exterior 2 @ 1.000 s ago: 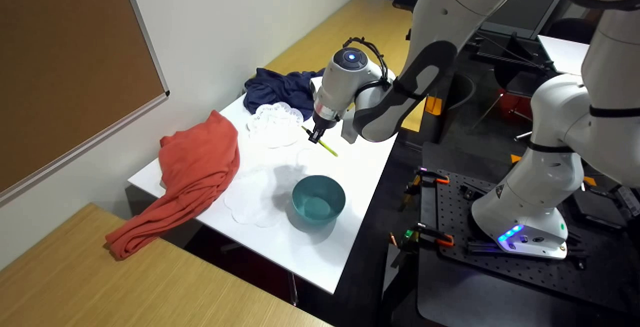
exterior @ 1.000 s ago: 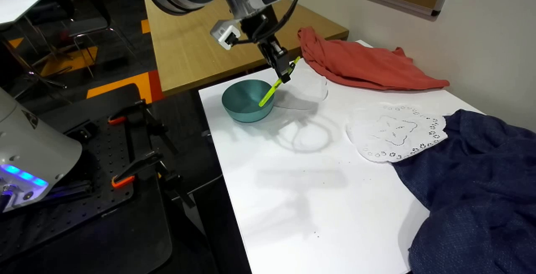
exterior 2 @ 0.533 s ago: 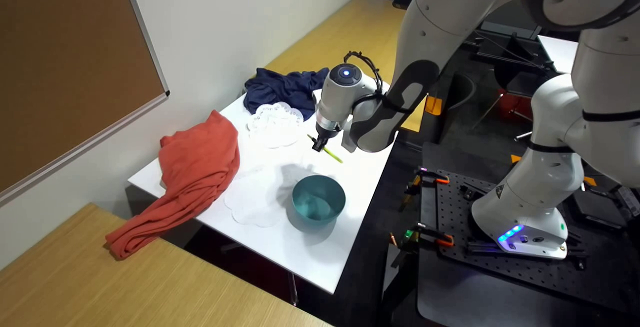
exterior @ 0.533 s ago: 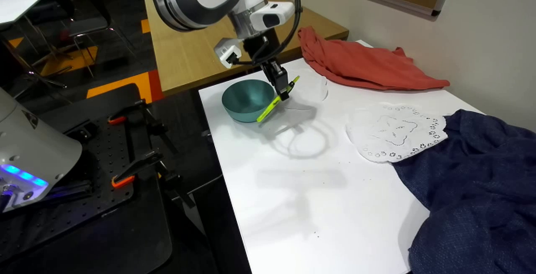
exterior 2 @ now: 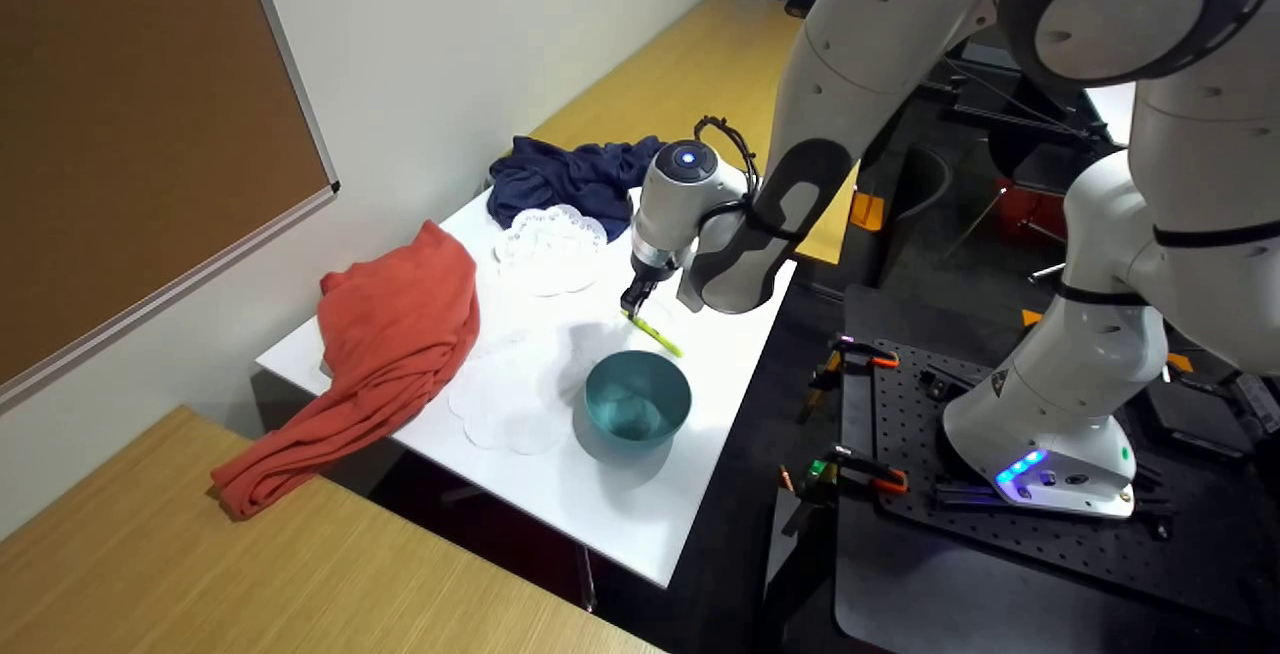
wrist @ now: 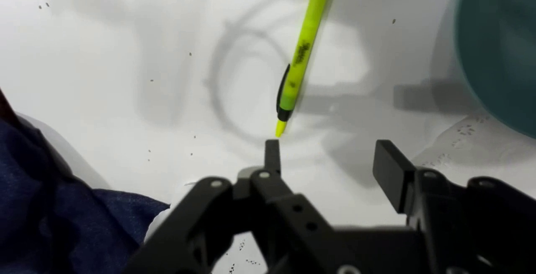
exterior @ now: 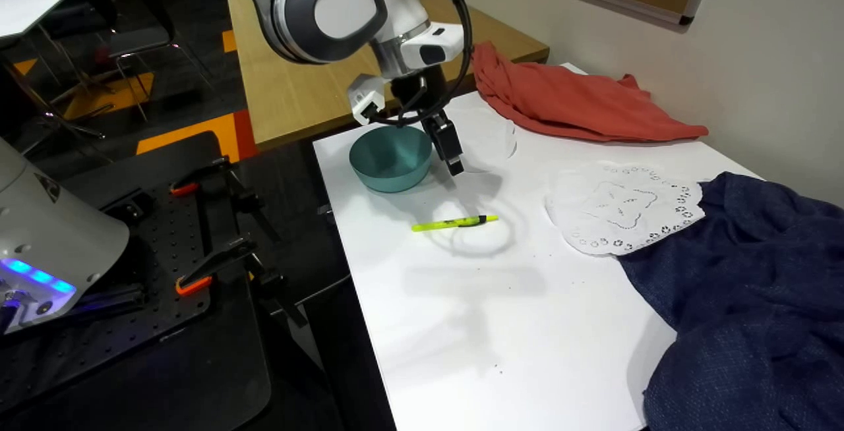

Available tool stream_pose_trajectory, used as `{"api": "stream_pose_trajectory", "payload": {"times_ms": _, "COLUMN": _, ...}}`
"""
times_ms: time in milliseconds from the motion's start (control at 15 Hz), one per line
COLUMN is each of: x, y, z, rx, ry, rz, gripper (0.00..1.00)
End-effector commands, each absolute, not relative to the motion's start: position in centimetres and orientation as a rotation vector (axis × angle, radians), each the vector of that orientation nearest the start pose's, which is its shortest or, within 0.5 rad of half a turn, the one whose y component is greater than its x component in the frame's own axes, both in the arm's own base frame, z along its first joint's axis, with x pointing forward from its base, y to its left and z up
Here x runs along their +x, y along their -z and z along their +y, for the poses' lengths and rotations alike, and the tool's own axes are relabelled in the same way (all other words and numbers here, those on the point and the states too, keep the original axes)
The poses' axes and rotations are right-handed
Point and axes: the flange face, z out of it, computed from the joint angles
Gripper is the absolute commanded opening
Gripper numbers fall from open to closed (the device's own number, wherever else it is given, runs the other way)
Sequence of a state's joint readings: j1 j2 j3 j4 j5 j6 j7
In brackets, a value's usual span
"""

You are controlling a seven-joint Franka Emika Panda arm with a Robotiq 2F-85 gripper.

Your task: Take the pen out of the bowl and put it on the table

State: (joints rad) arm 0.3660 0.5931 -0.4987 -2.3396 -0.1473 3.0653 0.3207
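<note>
A slim yellow-green highlighter pen [exterior: 455,223] with a black clip is seen lying on a large white rectangular tabletop [exterior: 514,325], near the middle of the frame in an exterior view, with its clip end turned to the right. In the wrist view it is shown running down from the top edge, its far end cut off by the frame, and dark lettering can be made out on its barrel.

A black two-fingered gripper [wrist: 330,166] is held over the tabletop with its fingers spread, and white surface is shown between them; in an exterior view the pen is seen apart from the fingertips. A small, round, teal-green bowl [exterior: 389,182] is placed to the upper left of the pen in an exterior view, near it but apart; in the wrist view it is cropped by the right edge of the frame.

Right of centre in an exterior view, a thin white doily [exterior: 623,210] with a perforated edge is spread out, overlapping a crumpled navy-blue cloth [exterior: 745,306] at the lower right. A second thin white doily [exterior 2: 510,404] is laid to the left of the bowl in an exterior view. A crumpled orange-red cloth [exterior 2: 400,334], farther left, is draped at its tail over a light-brown wooden table [exterior 2: 300,574].
</note>
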Motion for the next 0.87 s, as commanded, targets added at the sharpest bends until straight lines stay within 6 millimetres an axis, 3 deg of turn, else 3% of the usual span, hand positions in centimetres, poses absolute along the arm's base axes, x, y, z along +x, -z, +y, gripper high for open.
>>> {"api": "stream_pose_trajectory", "payload": {"times_ms": 0, "x": 51.79, "y": -13.39, "z": -7.35, "rx": -3.354, "ry": 0.419, "rz": 0.360, "gripper": 0.93}}
{"api": "stream_pose_trajectory", "payload": {"times_ms": 133, "x": 51.83, "y": -13.61, "z": -7.22, "rx": -3.351, "ry": 0.439, "rz": 0.361, "gripper": 1.00}}
{"api": "stream_pose_trajectory", "payload": {"times_ms": 800, "x": 52.02, "y": -13.39, "z": -6.97, "rx": -3.354, "ry": 0.416, "rz": 0.355, "gripper": 1.00}}
